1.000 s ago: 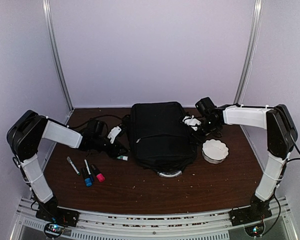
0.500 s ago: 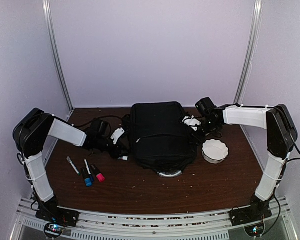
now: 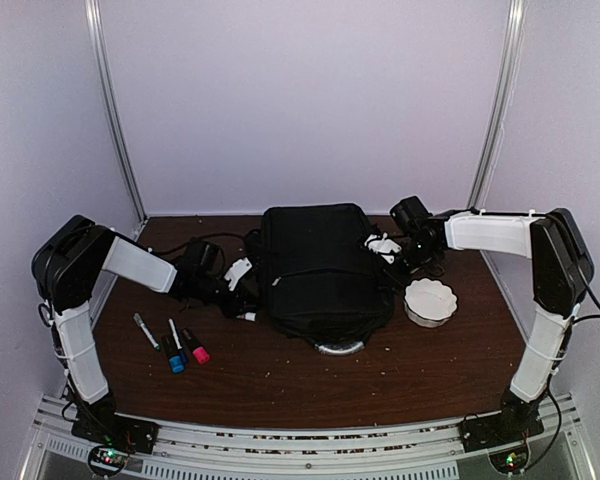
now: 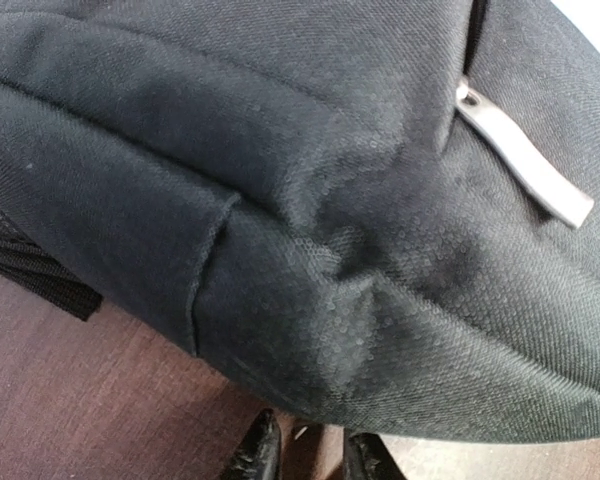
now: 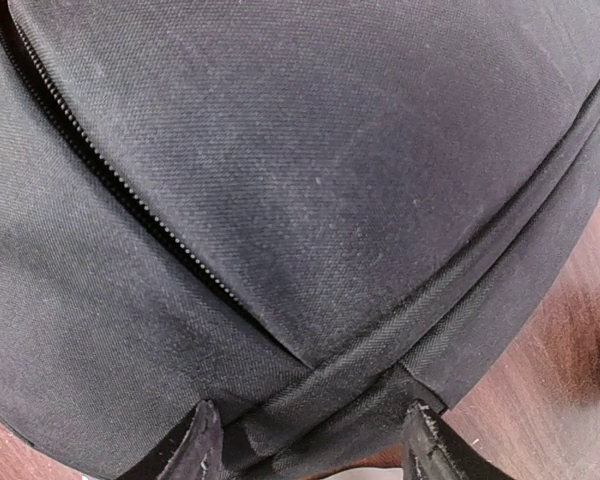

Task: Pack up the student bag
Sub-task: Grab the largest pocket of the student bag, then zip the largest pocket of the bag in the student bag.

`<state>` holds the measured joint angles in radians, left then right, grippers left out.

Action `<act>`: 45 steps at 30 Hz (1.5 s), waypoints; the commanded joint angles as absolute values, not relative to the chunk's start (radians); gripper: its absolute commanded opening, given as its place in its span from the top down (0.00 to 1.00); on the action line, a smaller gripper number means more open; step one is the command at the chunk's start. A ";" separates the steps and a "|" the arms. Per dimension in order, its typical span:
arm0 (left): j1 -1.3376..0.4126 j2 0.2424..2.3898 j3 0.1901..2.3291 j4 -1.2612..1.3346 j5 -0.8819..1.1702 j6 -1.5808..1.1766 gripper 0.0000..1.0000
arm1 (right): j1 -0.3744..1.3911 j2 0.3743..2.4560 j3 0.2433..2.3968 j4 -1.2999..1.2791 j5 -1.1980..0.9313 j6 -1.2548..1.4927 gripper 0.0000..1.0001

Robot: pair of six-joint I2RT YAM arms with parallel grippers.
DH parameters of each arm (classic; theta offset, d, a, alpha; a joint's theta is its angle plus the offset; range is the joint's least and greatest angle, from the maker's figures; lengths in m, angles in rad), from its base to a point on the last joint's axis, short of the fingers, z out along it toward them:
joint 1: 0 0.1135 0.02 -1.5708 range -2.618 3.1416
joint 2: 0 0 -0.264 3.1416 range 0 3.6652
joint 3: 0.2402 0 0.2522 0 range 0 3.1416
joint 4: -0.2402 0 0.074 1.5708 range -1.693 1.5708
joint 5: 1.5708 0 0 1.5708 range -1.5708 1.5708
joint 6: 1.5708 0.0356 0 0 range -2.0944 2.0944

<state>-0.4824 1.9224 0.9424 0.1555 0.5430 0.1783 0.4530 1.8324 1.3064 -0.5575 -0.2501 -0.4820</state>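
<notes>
The student bag (image 3: 320, 268), a large black backpack, lies flat mid-table. My left gripper (image 3: 242, 298) is low at its left side. In the left wrist view the bag (image 4: 310, 180) fills the frame, with a silver zipper pull (image 4: 525, 165) on it. That gripper (image 4: 310, 458) shows a narrow gap between its fingertips (image 4: 260, 455), with a dark marker-like thing between them. My right gripper (image 3: 385, 248) is at the bag's right edge. Its wrist view shows the gripper (image 5: 315, 445) open wide, astride a strap seam of the bag (image 5: 310, 180).
A white scalloped bowl (image 3: 430, 300) stands right of the bag. Four markers, two thin and white (image 3: 145, 330), one blue-capped (image 3: 175, 350) and one pink-capped (image 3: 195, 347), lie front left. A small white-tipped pen (image 3: 248, 316) lies under the left gripper. A silver handle (image 3: 338, 347) sticks out in front of the bag.
My left arm has shifted right, closer to the bag's left side, and its jaws have narrowed. The right arm and the bag have stayed put.
</notes>
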 commanded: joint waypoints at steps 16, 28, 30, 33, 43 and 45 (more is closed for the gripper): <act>-0.501 1.891 0.939 0.218 0.540 0.198 0.76 | 0.480 1.824 1.394 -0.639 -0.309 -0.437 0.38; -0.519 1.865 0.914 0.227 0.512 0.202 0.87 | 0.677 2.098 1.906 -0.769 -0.382 -0.238 0.41; -0.524 1.856 0.905 0.223 0.502 0.199 0.90 | 0.714 2.162 1.980 -0.768 -0.384 -0.213 0.41; -0.529 1.841 0.890 0.224 0.491 0.194 0.95 | 0.752 2.260 2.075 -0.780 -0.403 -0.167 0.41; -0.534 1.807 0.867 0.174 0.422 0.156 1.00 | 0.766 2.398 2.153 -0.789 -0.354 -0.092 0.40; -0.539 1.798 0.876 0.138 0.416 0.158 1.00 | 0.763 2.412 2.154 -0.789 -0.345 -0.079 0.41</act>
<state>-0.5259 1.8484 0.8783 0.1768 0.4446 0.1699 0.7750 2.3531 2.1426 -0.7483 -0.3916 -0.1276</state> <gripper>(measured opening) 0.015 0.595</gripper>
